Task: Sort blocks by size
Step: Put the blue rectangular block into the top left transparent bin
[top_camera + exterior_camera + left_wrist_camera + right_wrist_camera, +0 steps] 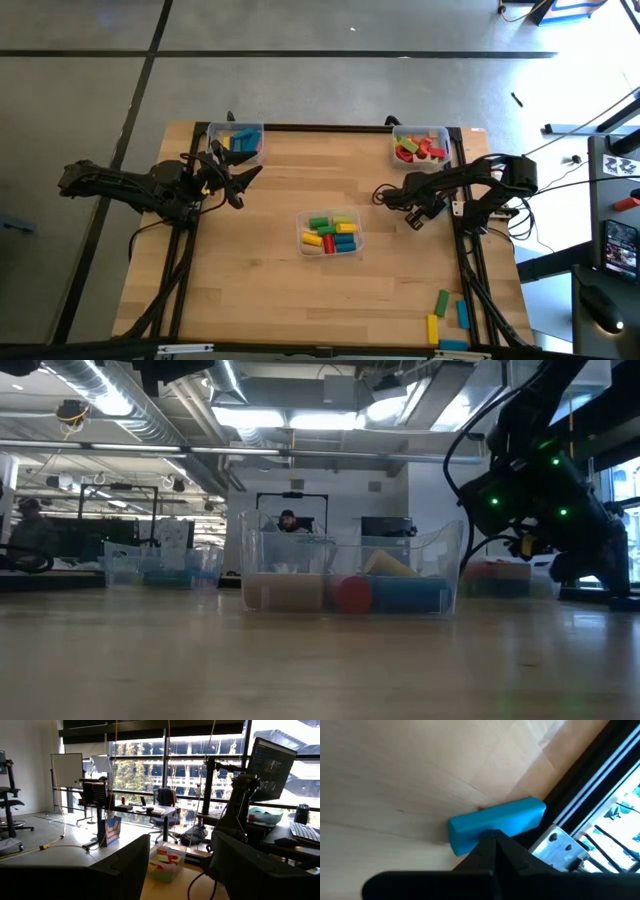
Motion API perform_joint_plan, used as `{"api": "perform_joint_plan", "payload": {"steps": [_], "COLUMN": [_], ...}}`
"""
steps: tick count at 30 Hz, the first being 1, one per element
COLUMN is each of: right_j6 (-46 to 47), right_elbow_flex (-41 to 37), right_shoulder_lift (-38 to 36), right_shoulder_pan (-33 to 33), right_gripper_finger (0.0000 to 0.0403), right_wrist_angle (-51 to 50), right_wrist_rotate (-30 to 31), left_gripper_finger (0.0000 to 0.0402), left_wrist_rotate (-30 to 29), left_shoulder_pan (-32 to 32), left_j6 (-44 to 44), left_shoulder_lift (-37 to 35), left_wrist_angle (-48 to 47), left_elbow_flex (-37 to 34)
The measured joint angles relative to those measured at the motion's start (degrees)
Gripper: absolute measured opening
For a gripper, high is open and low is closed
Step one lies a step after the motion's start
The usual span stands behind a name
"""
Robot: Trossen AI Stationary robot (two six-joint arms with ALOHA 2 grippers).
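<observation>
Three clear bins hold blocks: one at the table's middle (pixel 332 233), one at the far left (pixel 238 142), one at the far right (pixel 420 147). My right gripper (pixel 415 222) is shut and points steeply down beside the right rail. Its tip (pixel 492 837) stands at a blue block (pixel 495 822) that lies flat on the wood. My left gripper (pixel 245 180) hovers open near the far-left bin with nothing between its fingers (pixel 125 865). Several loose blocks (pixel 441 300) lie flat at the near right corner. My right gripper's shut fingers come down slanting at the middle of the blue block's long side (pixel 487 831), across the block. The block lies flat on the table at a slant to the rail. The fingers hide the meeting place, so I cannot tell whether they touch it.
The black rail and a metal bracket (pixel 560 845) run close behind the blue block. In the low view the middle bin (pixel 350 575) stands in front, with my right arm (pixel 550 500) at the right. Bare wood lies between the middle bin and the near edge.
</observation>
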Motion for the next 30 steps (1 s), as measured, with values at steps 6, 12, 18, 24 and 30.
{"api": "perform_joint_plan", "payload": {"steps": [6,12,18,24,30], "right_j6": [0.8,1.4,1.7,2.1,3.1], "right_elbow_flex": [0.1,1.5,5.6,7.9,8.1], "right_shoulder_lift": [0.0,0.0,0.0,0.0,-0.1], "right_shoulder_pan": [0.0,0.1,2.5,5.0,6.2], "right_gripper_finger": [0.0003,0.0003,0.0003,0.0003,0.0003], "right_wrist_angle": [1.2,1.5,4.3,8.5,11.0], "right_wrist_rotate": [-2.2,-3.9,-5.1,-7.6,-7.3], "left_gripper_finger": [0.0210,0.0210,0.0210,0.0210,0.0210], "left_wrist_rotate": [0.0,0.0,0.0,0.0,0.0], "left_shoulder_pan": [0.0,0.0,0.0,0.0,0.0], "left_j6": [0.4,0.5,0.5,0.5,0.1], "left_shoulder_lift": [0.0,0.0,0.0,0.0,0.0], "left_wrist_angle": [0.1,0.2,0.1,0.1,0.1], "left_elbow_flex": [0.0,0.0,0.0,0.0,0.0]}}
